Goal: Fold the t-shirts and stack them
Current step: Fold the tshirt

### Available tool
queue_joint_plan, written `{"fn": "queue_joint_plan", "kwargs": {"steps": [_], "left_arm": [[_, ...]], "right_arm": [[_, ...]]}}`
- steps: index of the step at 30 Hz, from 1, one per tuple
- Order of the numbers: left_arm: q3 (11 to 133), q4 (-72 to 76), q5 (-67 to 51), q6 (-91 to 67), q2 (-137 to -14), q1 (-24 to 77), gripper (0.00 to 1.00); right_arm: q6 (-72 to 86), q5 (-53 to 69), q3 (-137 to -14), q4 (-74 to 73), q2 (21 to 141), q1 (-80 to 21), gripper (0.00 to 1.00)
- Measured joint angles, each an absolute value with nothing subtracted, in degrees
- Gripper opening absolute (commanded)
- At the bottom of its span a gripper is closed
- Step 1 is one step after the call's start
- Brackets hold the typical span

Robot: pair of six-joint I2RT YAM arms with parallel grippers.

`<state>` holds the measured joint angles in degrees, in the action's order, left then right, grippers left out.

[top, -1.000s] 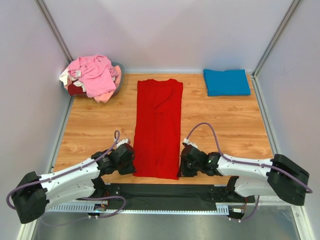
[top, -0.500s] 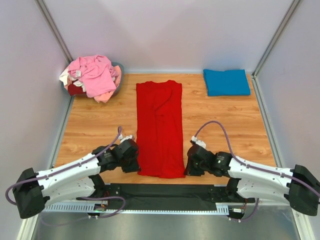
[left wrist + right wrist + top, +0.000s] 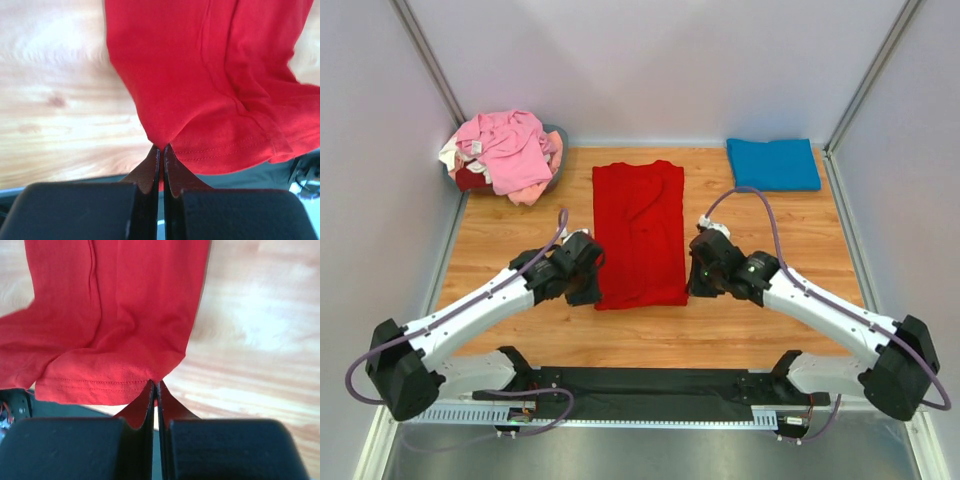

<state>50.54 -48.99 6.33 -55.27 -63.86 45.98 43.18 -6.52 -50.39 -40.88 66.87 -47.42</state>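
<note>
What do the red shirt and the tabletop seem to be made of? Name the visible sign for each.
Red t-shirt: soft matte knit cloth, likely cotton; it creases and shows a stitched hem.
Table: wood or wood-look laminate, slight sheen; grain and a knot show.

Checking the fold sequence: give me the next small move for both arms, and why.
Probably carry the pinched hem toward the shirt's far edge and lower it there. Both jaws are shut on the near hem corners of the red t-shirt, and the top view shows the hem only partway along the shirt, so the half-fold looks unfinished.
</note>
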Motion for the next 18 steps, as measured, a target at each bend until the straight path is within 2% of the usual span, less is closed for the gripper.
{"fn": "queue_joint_plan", "kwargs": {"steps": [18], "left_arm": [[70.5, -47.3, 2.2, -41.1, -88.9, 32.0, 0.00]], "right_arm": [[26.8, -4.0, -71.9, -41.6, 89.8, -33.6, 0.00]]}}
